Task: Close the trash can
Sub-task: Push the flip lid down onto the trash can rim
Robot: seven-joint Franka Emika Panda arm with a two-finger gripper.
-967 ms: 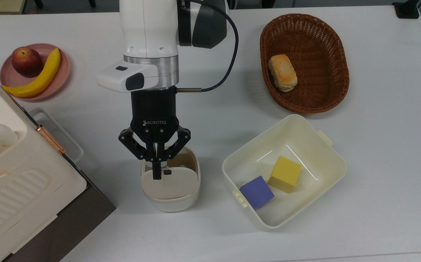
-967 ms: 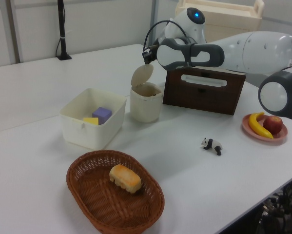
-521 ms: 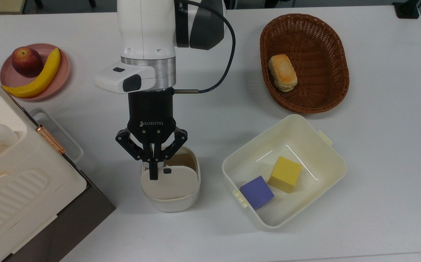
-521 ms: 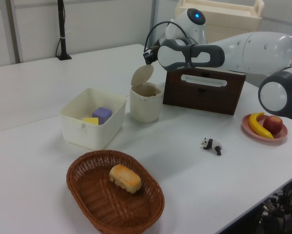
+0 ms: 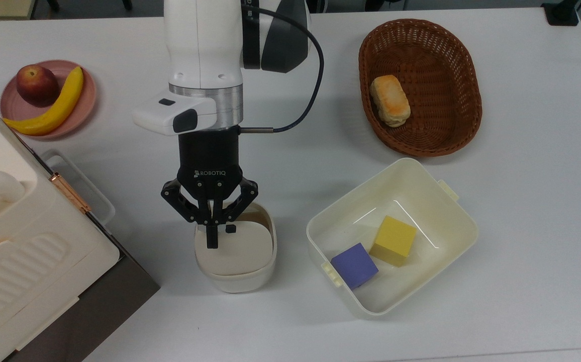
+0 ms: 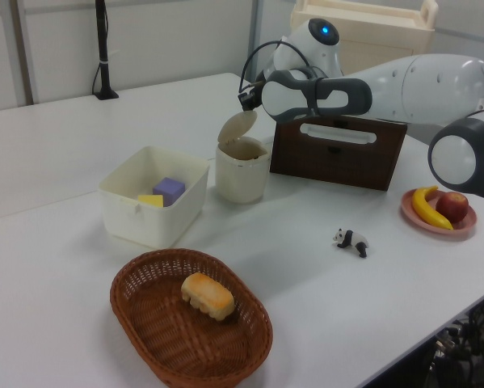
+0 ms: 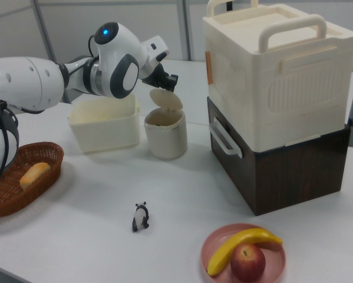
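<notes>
A white tabletop (image 5: 521, 211) carries the trash can (image 5: 235, 264), a cream tub (image 5: 454, 221), a wicker basket (image 5: 466, 100), a pink plate (image 5: 87, 98), a toy panda (image 6: 351, 240) — and a big cream appliance (image 7: 270, 65) on a brown box (image 7: 294, 168).

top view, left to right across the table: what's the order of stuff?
Cream ribbed box → pink plate with apple and banana → trash can, lid part open, gripper on it → cream tub with purple and yellow blocks; the wicker basket with bread sits farther back above the tub.
</notes>
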